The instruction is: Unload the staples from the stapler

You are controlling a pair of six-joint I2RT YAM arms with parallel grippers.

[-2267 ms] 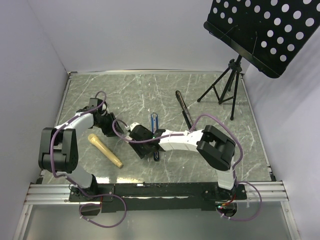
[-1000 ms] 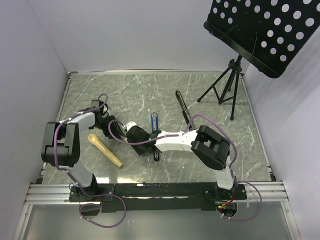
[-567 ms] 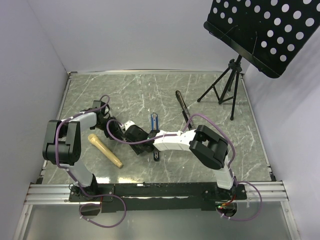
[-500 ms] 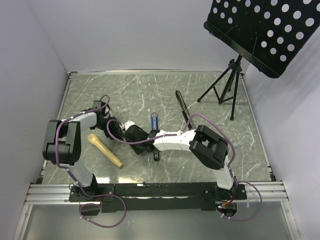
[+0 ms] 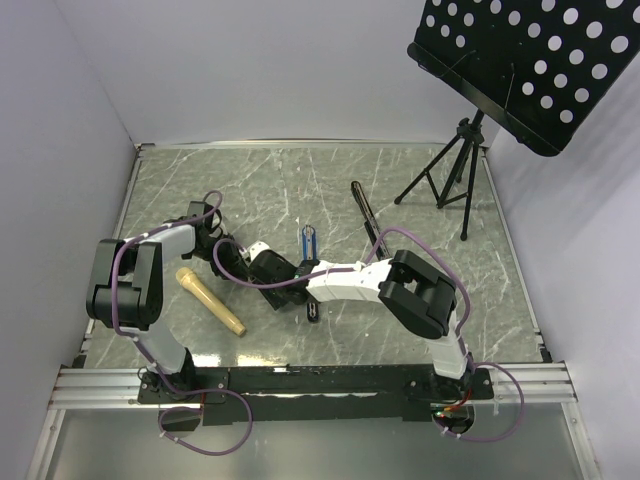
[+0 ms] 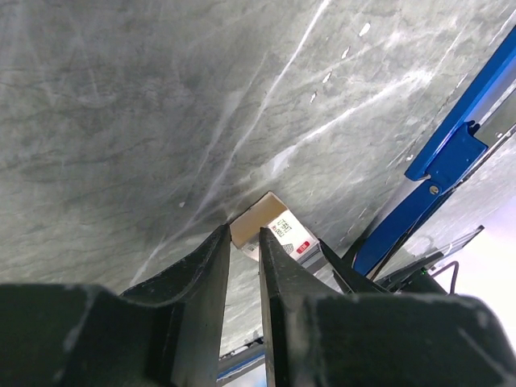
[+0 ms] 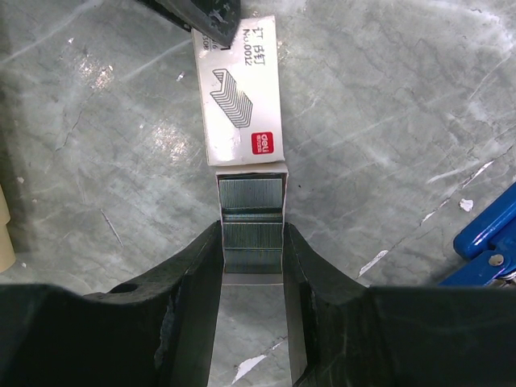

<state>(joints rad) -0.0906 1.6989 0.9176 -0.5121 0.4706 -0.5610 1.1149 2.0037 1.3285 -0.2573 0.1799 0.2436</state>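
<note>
Stapler (image 5: 308,240) is found near the middle of the bench (image 5: 300,180), just beyond the right arm's wrist. It is held by neither pincer. Its blue body is seen at the right edge of both wrist views, near the box but apart from it.

A black perforated music stand (image 5: 520,60) is set at the far right corner, its tripod planted on the bench. Both arms are reached inward, so that the pincers are brought together left of the stapler. A tan microphone (image 5: 211,302) is laid on the near left, well apart from the stapler. A black stapler (image 5: 366,214) is laid to the right of the blue one.

A white staple box (image 7: 240,89) is laid flat between the pincers. Its tray (image 7: 251,169) is drawn partly out and is clenched between the fingers of the right pincer (image 7: 252,230). The tray is filled with staples (image 7: 251,201).

The left pincer (image 6: 243,238) is set at the far end of the box with its fingers nearly together. Whether the box is gripped there cannot be told.
</note>
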